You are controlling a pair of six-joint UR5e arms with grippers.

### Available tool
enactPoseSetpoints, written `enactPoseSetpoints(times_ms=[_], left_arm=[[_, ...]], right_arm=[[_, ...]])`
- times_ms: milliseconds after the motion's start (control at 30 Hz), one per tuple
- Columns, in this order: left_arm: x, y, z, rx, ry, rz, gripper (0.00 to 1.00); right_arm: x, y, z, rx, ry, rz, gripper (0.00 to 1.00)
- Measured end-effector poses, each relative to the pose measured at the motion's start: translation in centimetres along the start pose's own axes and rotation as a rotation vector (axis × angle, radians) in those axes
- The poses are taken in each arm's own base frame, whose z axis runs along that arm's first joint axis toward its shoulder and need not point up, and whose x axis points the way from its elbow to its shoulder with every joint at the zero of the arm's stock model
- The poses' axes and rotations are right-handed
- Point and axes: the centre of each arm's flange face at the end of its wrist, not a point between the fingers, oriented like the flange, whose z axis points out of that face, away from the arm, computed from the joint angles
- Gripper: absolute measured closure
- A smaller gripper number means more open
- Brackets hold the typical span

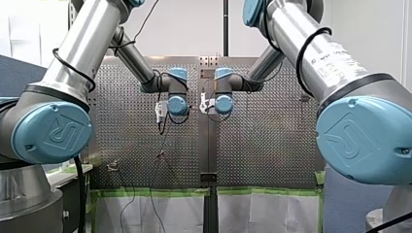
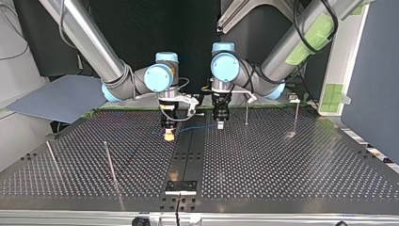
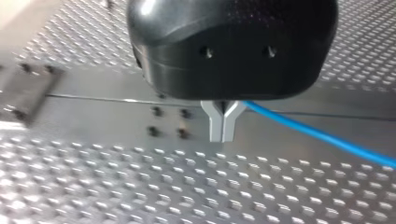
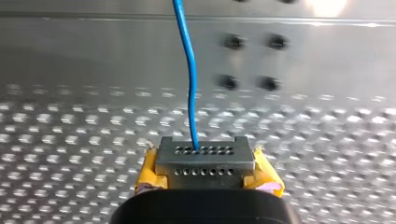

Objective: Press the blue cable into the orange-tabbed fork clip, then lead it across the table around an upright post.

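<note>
The blue cable (image 2: pixel 194 126) hangs in a short span between my two grippers, just above the perforated table (image 2: pixel 282 160). My left gripper (image 3: pixel 222 127) has its metal fingers (image 3: pixel 215 122) pressed together, and the blue cable (image 3: pixel 317 135) runs out sideways from between them. My right gripper (image 4: pixel 205 161), with yellow pads (image 4: pixel 148 175), is shut on the blue cable (image 4: pixel 189 74), which leads straight ahead over the table's centre strip. In the top view my left gripper (image 2: pixel 219 124) is at centre right and my right gripper (image 2: pixel 167 136) at centre left. I cannot make out an orange-tabbed clip.
Thin upright posts stand on the table: one (image 2: pixel 246 115) close beside my left gripper, one (image 2: pixel 296 116) further towards the top view's right, two (image 2: pixel 111 164) (image 2: pixel 52 156) at its left. A small bracket (image 2: pixel 180 187) sits at the near edge.
</note>
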Motion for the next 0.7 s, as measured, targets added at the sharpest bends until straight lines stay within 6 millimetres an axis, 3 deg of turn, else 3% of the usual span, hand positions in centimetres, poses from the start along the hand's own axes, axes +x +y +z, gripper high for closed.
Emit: enactPoseSetpoints(times_ms=[267, 700], left_arm=[[-5.7, -1.1, 0.0, -0.001, -0.054, -0.039, 1.00], [-9.9, -2.0, 1.4, -0.006, -0.102, -0.073, 1.00]], right_arm=[[5.6, 0.4, -0.4, -0.004, 0.044, 0.012, 1.00], [14.4, 1.6, -1.9, -0.016, 0.146, 0.038, 1.00]])
